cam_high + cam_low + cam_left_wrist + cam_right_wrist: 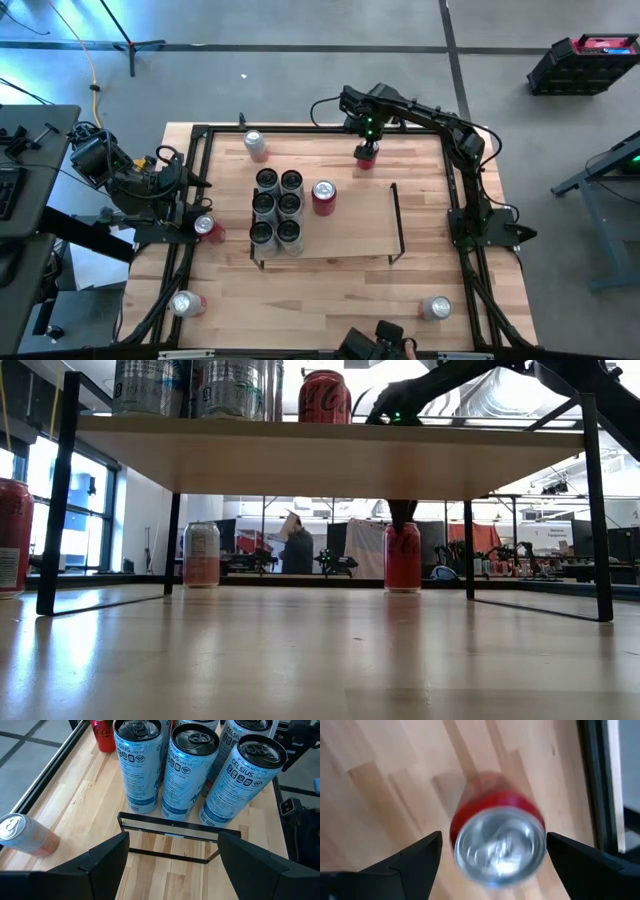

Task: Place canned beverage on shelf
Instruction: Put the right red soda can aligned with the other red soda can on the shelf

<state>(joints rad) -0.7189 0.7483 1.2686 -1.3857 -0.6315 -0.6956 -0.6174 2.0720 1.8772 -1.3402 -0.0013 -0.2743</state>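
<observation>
Overhead, right gripper (366,150) spread above upright red can (366,156) on table beyond shelf (350,225); wrist view alone showed fingers (415,857) clear of it. Left gripper (172,857) spread at shelf's end frame. Six blue cans (277,208), Coke can (323,196) on shelf.

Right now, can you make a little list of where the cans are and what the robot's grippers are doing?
shelf: six blue-and-white cans plus one red can on it
right gripper: open, over a red can standing on the table beyond the shelf
left gripper: open, waiting at the shelf's end
loose cans: four more on the table
</observation>
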